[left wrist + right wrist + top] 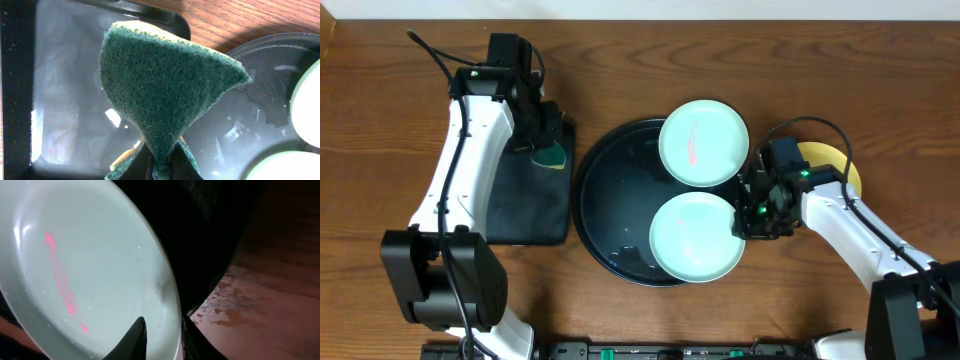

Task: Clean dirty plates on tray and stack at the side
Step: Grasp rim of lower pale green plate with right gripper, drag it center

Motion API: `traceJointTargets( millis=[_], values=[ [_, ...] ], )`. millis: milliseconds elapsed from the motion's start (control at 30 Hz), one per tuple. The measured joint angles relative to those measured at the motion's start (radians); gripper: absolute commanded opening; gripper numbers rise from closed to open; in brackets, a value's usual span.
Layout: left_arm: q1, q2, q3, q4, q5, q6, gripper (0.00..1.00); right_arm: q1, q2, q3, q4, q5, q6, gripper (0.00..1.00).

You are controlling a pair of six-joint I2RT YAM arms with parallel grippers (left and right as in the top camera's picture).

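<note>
Progress slight, seen from overhead: upper mint plate [704, 142] and lower mint plate [696, 237], both red-smeared, on the right half of the round black tray [610, 200]; yellow plate [823, 155] alone on the tabletop [380, 120] at far right, no stack. Left wrist: left gripper [165, 167] clamped on green sponge [160, 85] above the rectangular tray [65, 100], nothing else seen in it. Right wrist: right gripper [165, 336] closing on the lower mint plate's rim.

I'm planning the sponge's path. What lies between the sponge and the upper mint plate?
Overhead view: between the sponge and the upper mint plate lie only the rectangular tray rim, a strip of bare tabletop, and the round tray's rim and bare floor.
</note>
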Motion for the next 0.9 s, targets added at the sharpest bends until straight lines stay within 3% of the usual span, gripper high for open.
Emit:
traceJointTargets(
  millis=[133,467,733,900],
  values=[
    [0.000,0.000,0.000,0.000,0.000,0.000,0.07,0.005,0.021,-0.006,-0.003,0.002,0.009,0.01],
    [0.000,0.000,0.000,0.005,0.000,0.000,0.07,0.064,0.026,-0.009,0.130,-0.022,0.052,0.01],
    [0.000,0.000,0.000,0.008,0.000,0.000,0.07,0.207,0.027,0.017,0.363,0.039,0.322,0.01],
    [0.000,0.000,0.000,0.008,0.000,0.000,0.07,0.315,0.027,0.018,0.410,0.165,0.464,0.01]
  ],
)
